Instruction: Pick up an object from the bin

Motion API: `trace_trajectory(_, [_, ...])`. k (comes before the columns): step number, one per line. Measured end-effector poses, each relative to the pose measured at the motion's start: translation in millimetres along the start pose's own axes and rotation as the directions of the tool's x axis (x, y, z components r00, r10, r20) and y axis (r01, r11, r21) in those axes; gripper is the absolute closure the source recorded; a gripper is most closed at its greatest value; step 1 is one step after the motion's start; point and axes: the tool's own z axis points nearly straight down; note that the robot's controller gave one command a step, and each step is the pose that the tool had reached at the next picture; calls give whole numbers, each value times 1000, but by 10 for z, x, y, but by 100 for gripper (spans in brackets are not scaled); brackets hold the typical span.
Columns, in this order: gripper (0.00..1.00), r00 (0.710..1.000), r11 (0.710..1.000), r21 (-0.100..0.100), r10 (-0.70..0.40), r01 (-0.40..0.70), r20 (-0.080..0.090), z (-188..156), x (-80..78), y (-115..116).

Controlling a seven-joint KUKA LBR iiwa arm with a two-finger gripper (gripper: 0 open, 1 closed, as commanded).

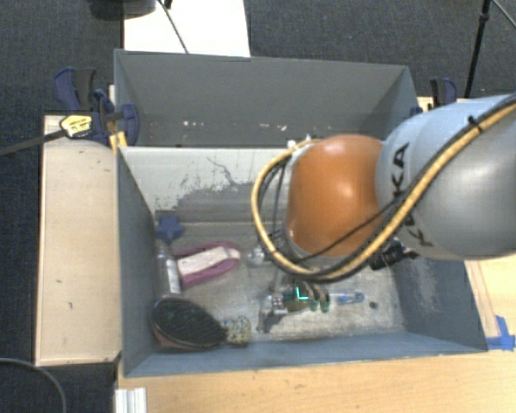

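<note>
A grey metal bin (pixel 138 231) seen from above, with a robot arm reaching in from the right. Against the left wall, a small clear bottle (pixel 168 267) with a blue cap lies on the floor. Just beside it on the right is a pink, rounded, oblong thing (pixel 208 262). Nearer the front wall, in the left corner, a black oval brush (pixel 185 323) lies flat, and a small speckled lump (pixel 238 329) touches its right end. Just right of that lump, near the middle of the front wall, the gripper (pixel 279 306) sits low over the floor, dark with small green parts; whether it is open or closed cannot be told, and nothing can be seen held in it. Directly above it is the arm's round orange cover (pixel 331 192), looped by black and yellow cables (pixel 262 205). A slim clear stick with a blue tip (pixel 348 298) lies just right of the gripper. The thick grey arm (pixel 464 188) crosses the bin's right wall.
</note>
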Motion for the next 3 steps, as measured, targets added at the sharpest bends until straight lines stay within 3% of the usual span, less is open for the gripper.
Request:
trace_trajectory(1, [0,999,999,-4,-41,42,14,791,-495,577])
trace_trajectory(2, [0,966,966,-4,260,-260,9,1038,-1016,812])
trace_trajectory(3, [100,965,965,-5,262,-262,10,1022,-1022,811])
